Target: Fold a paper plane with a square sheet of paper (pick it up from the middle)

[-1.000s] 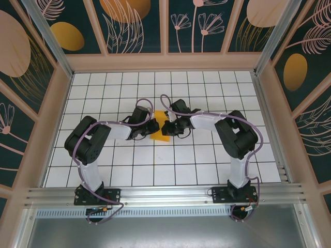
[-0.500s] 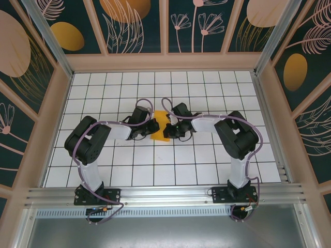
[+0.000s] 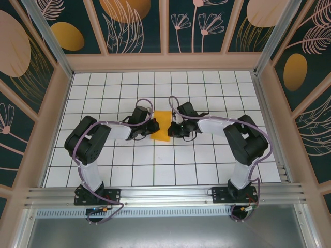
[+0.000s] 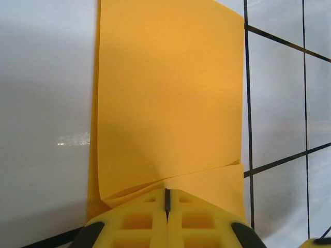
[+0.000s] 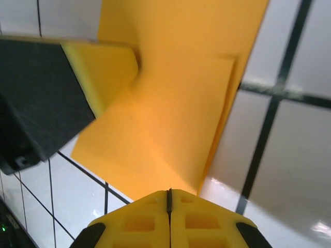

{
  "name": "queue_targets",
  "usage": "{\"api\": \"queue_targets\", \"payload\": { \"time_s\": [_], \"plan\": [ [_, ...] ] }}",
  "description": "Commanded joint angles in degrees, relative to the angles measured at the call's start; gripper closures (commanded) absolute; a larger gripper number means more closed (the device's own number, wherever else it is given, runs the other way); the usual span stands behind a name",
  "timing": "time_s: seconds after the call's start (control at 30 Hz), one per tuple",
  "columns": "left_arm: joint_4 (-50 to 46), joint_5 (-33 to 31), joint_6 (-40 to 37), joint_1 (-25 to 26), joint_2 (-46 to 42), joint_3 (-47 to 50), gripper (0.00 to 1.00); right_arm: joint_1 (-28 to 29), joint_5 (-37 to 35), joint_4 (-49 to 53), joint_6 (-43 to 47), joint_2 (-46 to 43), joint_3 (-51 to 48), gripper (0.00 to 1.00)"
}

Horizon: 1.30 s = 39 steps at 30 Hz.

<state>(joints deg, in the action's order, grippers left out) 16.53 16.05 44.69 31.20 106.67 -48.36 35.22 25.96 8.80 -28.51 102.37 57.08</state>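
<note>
The square sheet of paper (image 3: pixel 162 126) lies folded into a narrow orange-yellow rectangle on the white tiled floor, between my two grippers. In the left wrist view the sheet of paper (image 4: pixel 165 98) shows two layers, the upper one lifting slightly at the near edge. My left gripper (image 4: pixel 167 199) is shut, its tip against that edge (image 3: pixel 153 131); whether it pinches a layer I cannot tell. My right gripper (image 5: pixel 169 195) is shut, its tip at the sheet's (image 5: pixel 176 108) opposite edge (image 3: pixel 172 129). The left gripper's yellow fingertip (image 5: pixel 106 67) rests on the paper.
The tiled floor (image 3: pixel 155 160) stretches free in front of and behind the grippers. Dark leaf-patterned panels (image 3: pixel 137 26) with painted orange ovals wall the cell at the back and sides. A metal rail (image 3: pixel 165 194) runs along the near edge.
My right gripper has slid rightward off the top of the paper to its right edge, uncovering more of the sheet. The left gripper has stayed put.
</note>
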Motion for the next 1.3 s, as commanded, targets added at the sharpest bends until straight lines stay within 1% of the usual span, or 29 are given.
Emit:
{"api": "queue_targets", "payload": {
  "time_s": [0.0, 0.07, 0.17, 0.3, 0.43, 0.63, 0.8, 0.9, 1.03, 1.13, 1.27],
  "plan": [
    [-1.9, -0.4, 0.1, 0.1, 1.2, 1.3, 0.99, -2.0, -4.2, -3.1, -3.8, -3.1, -0.3, 0.92],
    [-1.8, -0.3, 0.2, 0.1, 1.2, 1.3, 0.99, -3.0, -4.4, -5.0, -5.3, -3.8, -1.1, 0.92],
    [-1.9, -0.2, 0.2, 0.1, 1.1, 1.2, 0.99, -2.9, -3.3, -5.9, -5.3, -3.5, -0.6, 0.93],
    [-1.7, 0.0, 0.1, 0.0, 1.0, 1.1, 0.99, -1.5, -0.2, -5.6, -4.1, -0.7, 0.8, 0.93],
    [-1.2, 0.8, -0.4, 0.1, 0.9, 0.8, 0.98, -0.4, 0.1, -4.9, -3.8, 2.0, 2.0, 0.93],
    [-0.5, 1.9, -0.8, 0.0, -0.3, 0.3, 0.97, 0.6, 3.4, -3.1, -1.5, 5.8, 4.0, 0.93],
    [0.5, 3.0, -1.3, 0.1, -1.8, -0.2, 0.96, 1.1, 4.8, -1.9, 0.3, 7.4, 3.8, 0.93],
    [2.1, 4.7, -1.3, 0.3, -3.6, 0.2, 0.95, 1.1, 3.8, -0.5, 1.0, 8.0, 3.5, 0.93],
    [3.3, 5.4, -0.1, 2.3, -6.0, 1.9, 0.93, 1.2, 1.3, 1.1, 1.2, 8.7, 3.5, 0.94],
    [2.7, 4.2, 0.9, 4.3, -6.2, 3.1, 0.94, 1.2, 0.4, 1.6, 1.2, 9.0, 3.4, 0.94],
    [1.5, 1.8, 2.2, 5.1, -4.7, 3.4, 0.96, 1.2, 0.1, 1.6, 1.0, 9.3, 3.1, 0.95]
  ]
}}
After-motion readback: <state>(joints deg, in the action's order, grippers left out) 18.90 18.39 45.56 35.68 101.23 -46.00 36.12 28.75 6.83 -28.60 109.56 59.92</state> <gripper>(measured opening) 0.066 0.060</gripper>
